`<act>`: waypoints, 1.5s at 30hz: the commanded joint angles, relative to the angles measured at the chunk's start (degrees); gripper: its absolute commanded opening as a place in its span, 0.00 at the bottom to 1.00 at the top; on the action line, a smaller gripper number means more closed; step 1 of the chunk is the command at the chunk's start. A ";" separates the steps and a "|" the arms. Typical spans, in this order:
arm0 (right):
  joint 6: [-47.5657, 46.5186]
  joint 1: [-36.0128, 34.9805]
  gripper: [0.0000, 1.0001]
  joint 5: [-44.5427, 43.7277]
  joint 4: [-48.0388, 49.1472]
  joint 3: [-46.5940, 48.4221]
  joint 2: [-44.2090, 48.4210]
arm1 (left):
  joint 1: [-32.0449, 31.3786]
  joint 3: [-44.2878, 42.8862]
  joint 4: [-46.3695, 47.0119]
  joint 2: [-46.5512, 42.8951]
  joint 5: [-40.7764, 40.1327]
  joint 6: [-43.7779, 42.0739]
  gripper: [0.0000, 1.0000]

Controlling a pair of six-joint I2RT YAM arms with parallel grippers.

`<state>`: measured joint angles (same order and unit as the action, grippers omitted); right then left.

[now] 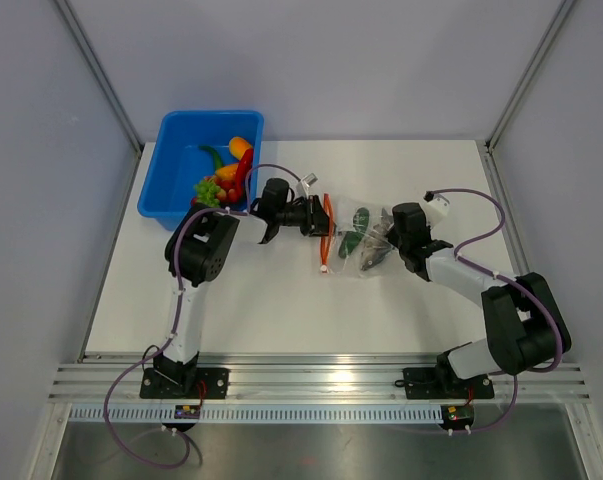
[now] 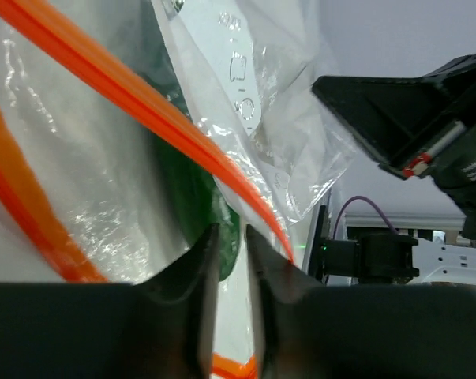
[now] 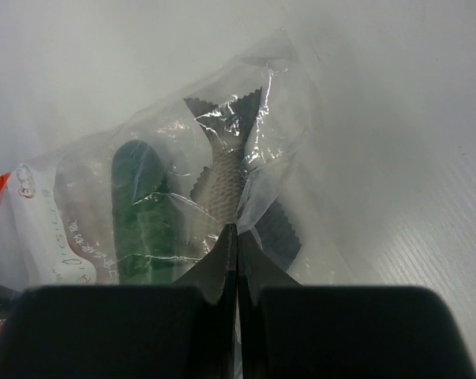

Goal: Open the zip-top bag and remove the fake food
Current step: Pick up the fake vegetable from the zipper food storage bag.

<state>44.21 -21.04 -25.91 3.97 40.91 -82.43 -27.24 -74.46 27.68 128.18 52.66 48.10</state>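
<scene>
At the back left of the desk (image 1: 281,310), a blue tub (image 1: 153,175) holds some of the fake food (image 1: 226,180): a yellow-orange pepper, red pieces and green grapes. Just right of it, the left gripper (image 2: 231,233) sits at the orange zip strip (image 2: 182,130) of the zip-top bag (image 1: 356,212). Its jaws are parted by a narrow gap, and it is unclear whether any film is caught between them. The bag lies mid-desk with a green cucumber (image 3: 139,213) and a grey fish (image 3: 222,178) inside. The right gripper (image 3: 236,229) is clamped tight on the bag's far end.
</scene>
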 commanded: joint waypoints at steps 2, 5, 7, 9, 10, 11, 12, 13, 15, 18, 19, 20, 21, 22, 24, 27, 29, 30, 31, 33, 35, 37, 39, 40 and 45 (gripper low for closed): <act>0.71 -0.67 0.00 -0.19 2.36 2.16 -0.27 | 0.18 2.55 16.86 -2.23 4.55 8.48 0.35; 0.71 -0.67 0.00 0.07 2.36 2.25 -0.45 | 0.18 3.00 19.26 -2.50 4.82 8.60 0.58; 0.71 -0.67 0.00 0.07 2.36 2.25 -0.45 | 0.09 3.00 16.80 -3.02 4.47 6.06 0.64; 0.71 -0.76 0.00 0.07 2.36 2.16 -0.27 | -0.35 2.04 11.47 -3.20 3.85 3.68 0.67; 0.79 -0.76 0.00 0.07 2.54 2.16 -0.27 | -0.53 1.34 8.30 -3.20 3.41 0.45 0.68; 0.71 -0.76 0.00 0.07 2.45 2.07 -0.18 | -0.88 0.63 4.87 -3.11 2.37 -1.58 0.68; 0.71 -0.76 0.00 0.07 2.45 2.07 -0.01 | -1.05 -0.76 -1.43 -3.29 1.31 -3.69 0.69; 0.71 -0.76 0.00 0.07 2.54 2.07 -0.01 | -1.06 -1.04 -3.75 -3.37 0.26 -7.54 0.69; 0.71 -0.76 0.00 -0.02 2.54 1.99 -0.01 | -1.32 -1.48 -7.27 -3.90 -3.08 -10.46 0.70; 0.71 -0.67 0.00 0.16 2.45 1.99 0.17 | -2.11 -2.71 -13.07 -3.64 -5.64 -14.16 0.69; 0.71 -0.67 0.00 0.16 2.54 1.99 0.17 | -2.37 -3.67 -13.79 -3.38 -5.99 -15.56 0.69; 0.62 -0.76 0.00 0.16 2.45 1.99 0.17 | -2.90 -4.03 -14.49 -3.03 -6.69 -16.19 0.69; 0.62 -0.76 0.00 0.25 2.45 2.07 0.08 | -3.08 -4.55 -16.41 -2.94 -7.31 -16.97 0.69; 0.71 -0.76 0.00 0.25 2.54 2.07 -0.01 | -3.25 -4.82 -16.95 -2.76 -7.92 -18.46 0.69; 0.62 -0.85 0.00 0.51 2.36 2.16 -0.18 | -3.69 -5.00 -17.92 -2.94 -9.85 -19.53 0.71; 0.71 -0.93 0.00 0.69 2.36 2.25 -0.18 | -4.31 -5.78 -21.59 -3.37 -14.77 -23.21 0.72; 0.62 -0.94 0.00 0.69 2.45 2.16 0.08 | -5.09 -6.93 -24.24 -3.38 -18.99 -26.82 0.72; 0.62 -1.02 0.00 0.69 2.36 2.07 0.08 | -5.10 -6.93 -24.78 -3.38 -19.61 -27.44 0.72; 0.44 -1.11 0.00 0.69 2.45 2.07 0.17 | -5.19 -7.19 -25.22 -3.38 -20.23 -28.14 0.72; 0.44 -1.02 0.00 0.60 2.36 2.07 0.34 | -5.71 -8.24 -27.23 -2.85 -22.25 -29.28 0.72; 0.35 -1.02 0.00 0.60 2.45 1.90 0.61 | -6.59 -9.47 -29.51 -1.97 -25.66 -31.56 0.73; 0.27 -1.02 0.00 0.60 2.54 1.90 0.70 | -7.03 -11.41 -32.33 -1.18 -28.30 -33.50 0.73; 0.27 -1.11 0.00 0.77 2.54 1.90 0.70 | -7.38 -12.37 -34.35 0.22 -28.58 -33.94 0.73; 0.27 -1.02 0.00 0.86 2.54 1.90 0.78 | -7.38 -13.42 -35.14 0.66 -29.45 -33.95 0.73; 0.18 -1.02 0.00 0.69 2.54 1.63 1.13 | -8.08 -13.44 -36.21 0.85 -31.21 -35.61 0.61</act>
<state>44.21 -21.39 -25.76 4.86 40.93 -82.54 -34.83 -87.81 -3.36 126.96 26.81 15.57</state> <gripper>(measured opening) 0.009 0.627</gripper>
